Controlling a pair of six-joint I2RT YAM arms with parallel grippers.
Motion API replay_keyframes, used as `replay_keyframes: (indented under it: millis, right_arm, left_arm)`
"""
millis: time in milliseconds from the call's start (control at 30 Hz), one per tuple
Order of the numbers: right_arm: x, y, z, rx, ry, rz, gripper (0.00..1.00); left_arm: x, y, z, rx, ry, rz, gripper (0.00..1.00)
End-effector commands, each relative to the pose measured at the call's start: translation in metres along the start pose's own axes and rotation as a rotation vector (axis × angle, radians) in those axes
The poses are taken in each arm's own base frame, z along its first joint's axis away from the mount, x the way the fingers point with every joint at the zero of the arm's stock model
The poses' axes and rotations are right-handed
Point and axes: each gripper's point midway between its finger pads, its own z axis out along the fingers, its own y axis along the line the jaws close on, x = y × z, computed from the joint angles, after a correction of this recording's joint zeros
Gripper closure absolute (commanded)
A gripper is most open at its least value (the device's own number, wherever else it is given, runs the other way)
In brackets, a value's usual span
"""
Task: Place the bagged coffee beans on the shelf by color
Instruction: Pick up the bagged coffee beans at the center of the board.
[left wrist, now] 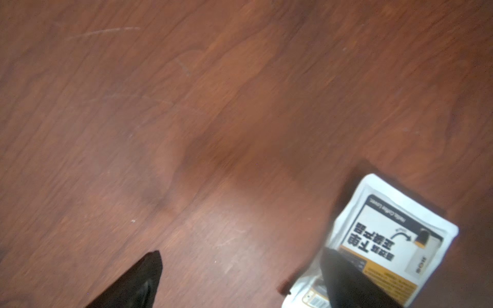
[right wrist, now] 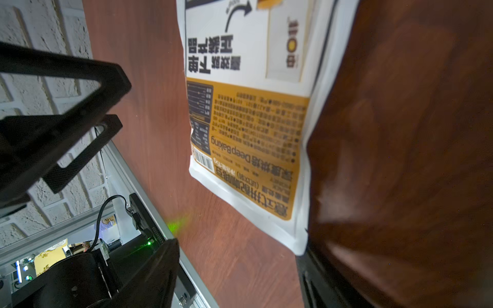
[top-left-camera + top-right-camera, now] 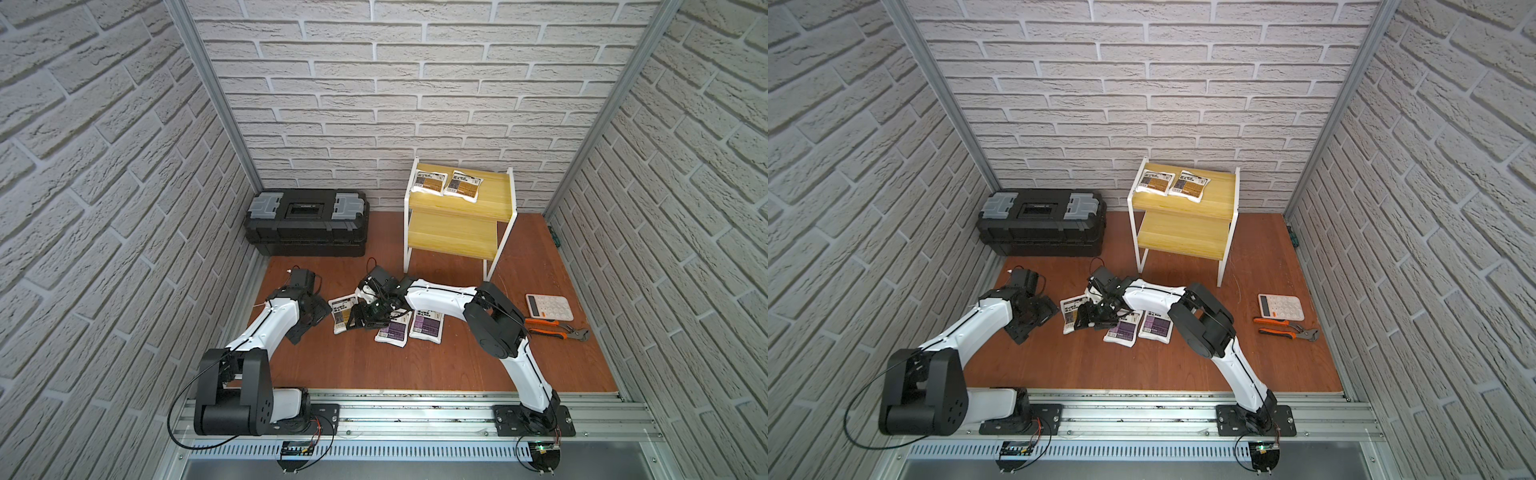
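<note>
Right gripper, jaws apart, astride yellow pouch on table

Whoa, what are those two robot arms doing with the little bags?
They're sorting coffee bags by color onto the shelf. Two yellow bags already lie on its top board. The right gripper is down over the third yellow bag on the table, fingers open around it, not squeezing yet. The left gripper hangs open beside it. Two purple bags lie on the table too.

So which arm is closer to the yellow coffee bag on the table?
Right. The right fingers straddle the yellow bag, open; the left fingers hang just beside it.
</note>
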Motion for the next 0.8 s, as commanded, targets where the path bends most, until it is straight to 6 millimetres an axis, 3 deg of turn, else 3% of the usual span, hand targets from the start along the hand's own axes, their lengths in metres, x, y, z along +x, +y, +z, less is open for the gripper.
replay_keyframes:
  millis: [0, 267, 400, 767]
  right_arm:
    - [-0.021, 0.001, -0.019, -0.004, -0.093, 0.010, 0.27]
    - [-0.032, -0.019, -0.017, 0.032, -0.119, 0.055, 0.27]
    - [-0.036, -0.019, -0.015, 0.018, -0.121, 0.074, 0.27]
    - [-0.033, -0.014, -0.006, -0.038, -0.089, 0.117, 0.27]
  left_arm:
    - [-0.013, -0.020, -0.002, 0.070, -0.017, 0.039, 0.02]
    - [-0.017, -0.047, 0.008, 0.138, 0.015, 0.093, 0.02]
    - [-0.017, -0.054, 0.015, 0.130, 0.024, 0.114, 0.01]
    - [-0.013, -0.045, 0.033, 0.023, 0.039, 0.121, 0.02]
